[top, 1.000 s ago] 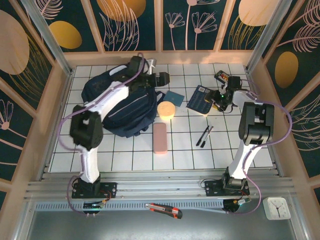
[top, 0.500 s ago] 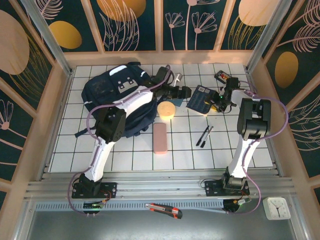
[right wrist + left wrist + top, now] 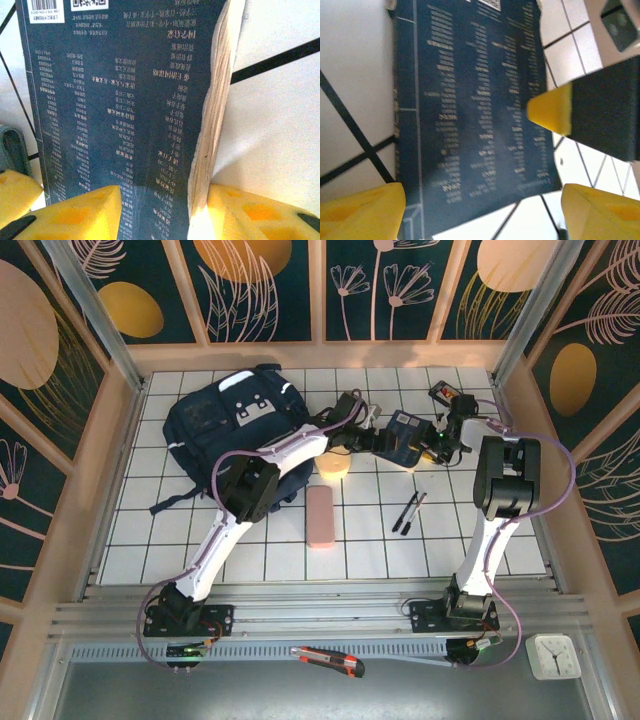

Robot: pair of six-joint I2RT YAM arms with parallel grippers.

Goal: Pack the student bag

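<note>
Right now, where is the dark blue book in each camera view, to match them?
Top external: the dark blue book lies above and right of centre.
Left wrist: the book runs down the middle from the top edge.
Right wrist: the book covers left and middle.
Shared landmark: the white table with black grid lines.

From far away I see the left arm [image 3: 250, 490] rise from its base at the lower left of the overhead view, bend near the middle and reach toward the upper centre. The left gripper [image 3: 388, 443] points right, its yellow fingers [image 3: 360, 212] wide apart. The right arm [image 3: 505, 485] stands steeply at the right side. The right gripper [image 3: 429, 449] points left, close to the other one. Its fingers [image 3: 250, 215] are partly apart; I cannot tell if they press anything.
</note>
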